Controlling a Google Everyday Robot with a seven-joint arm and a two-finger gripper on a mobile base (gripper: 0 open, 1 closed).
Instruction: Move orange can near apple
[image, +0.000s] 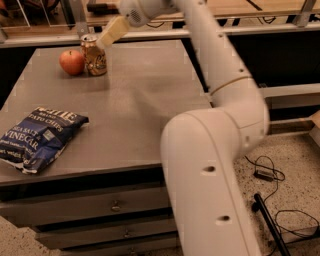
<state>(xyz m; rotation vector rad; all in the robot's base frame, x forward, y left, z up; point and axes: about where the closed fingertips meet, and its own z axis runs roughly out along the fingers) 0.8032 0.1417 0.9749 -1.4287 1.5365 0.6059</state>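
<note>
The orange can (94, 55), coppery with pale markings and a silver top, stands upright at the far left of the grey table (145, 100). The red-orange apple (72, 62) sits just left of it, almost touching. My gripper (106, 39) hangs just above and to the right of the can's top. It is open and holds nothing. One pale finger (114, 31) slants down toward the can without gripping it.
A blue bag of salt and vinegar chips (37, 137) lies at the table's front left. My white arm (210, 150) crosses the table's right side. Drawers (100, 207) are below the top. Cables (280, 200) lie on the floor at right.
</note>
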